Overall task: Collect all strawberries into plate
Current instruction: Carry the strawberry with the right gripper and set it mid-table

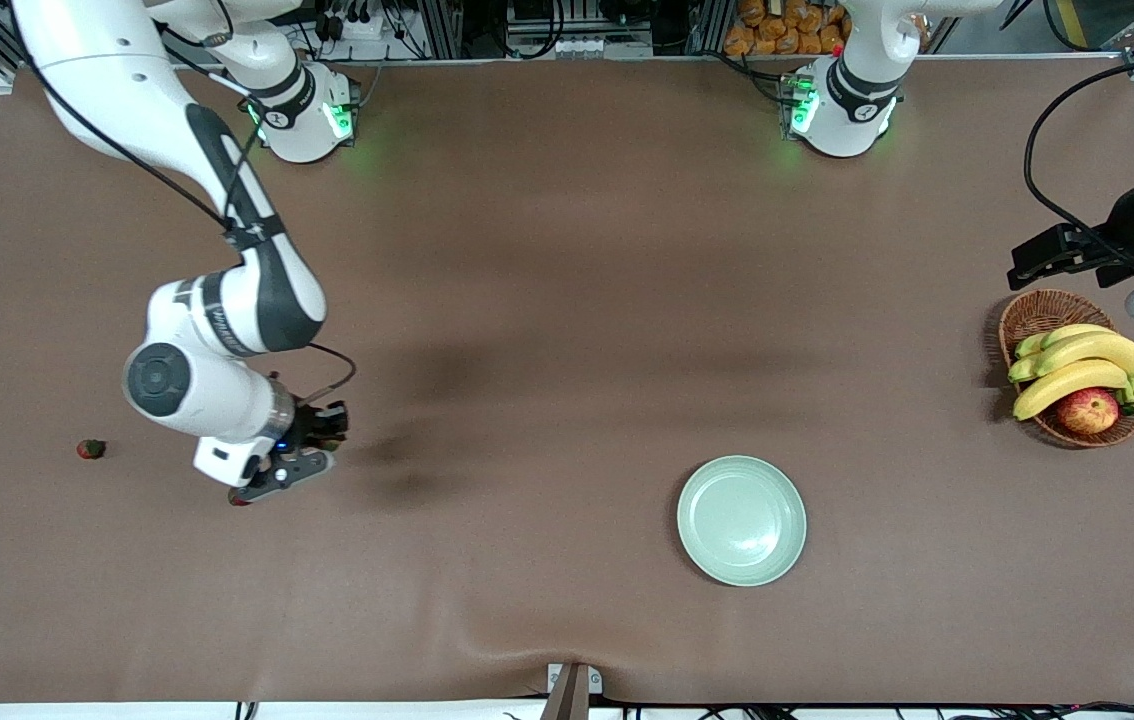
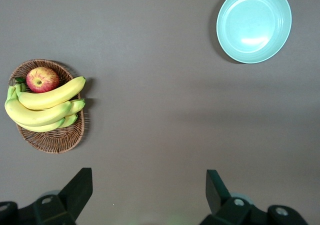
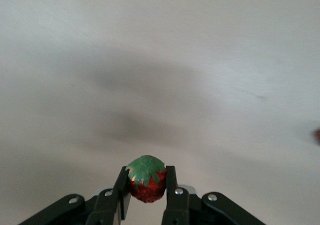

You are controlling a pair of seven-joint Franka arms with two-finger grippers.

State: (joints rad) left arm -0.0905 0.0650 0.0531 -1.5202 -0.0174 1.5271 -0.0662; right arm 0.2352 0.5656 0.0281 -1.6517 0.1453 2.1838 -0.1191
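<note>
Red with a green leafy cap, one strawberry [image 3: 146,184] sits pinched between the two fingers of the right tool [image 3: 147,195], cap pointing away from the wrist, so the pads bear on the berry's flanks rather than on its leaves. In the front view this right tool [image 1: 249,494] hangs low over the brown surface [image 1: 547,300] toward the right arm's end, and only a speck of red shows at its tip. The grip looks centred, which should keep so small a fruit from twisting loose while it is carried.

A second strawberry [image 1: 91,449] lies loose on the surface, nearer still to the right arm's end than the tool is and well apart from it. A third cannot be made out in the front view; a red blur at the edge of the right wrist view may be a berry, but that is uncertain.

The pale green plate [image 1: 742,520] rests bare, with no berry in it yet, toward the front camera and well apart from the held fruit, so a long carry over open surface lies ahead.

Over the left arm's end, the left tool [image 2: 150,190] waits with its fingers spread wide and nothing between them, up above the wicker basket [image 1: 1037,315] of bananas [image 1: 1077,365] and an apple [image 1: 1087,410], clear of the route to the plate.
</note>
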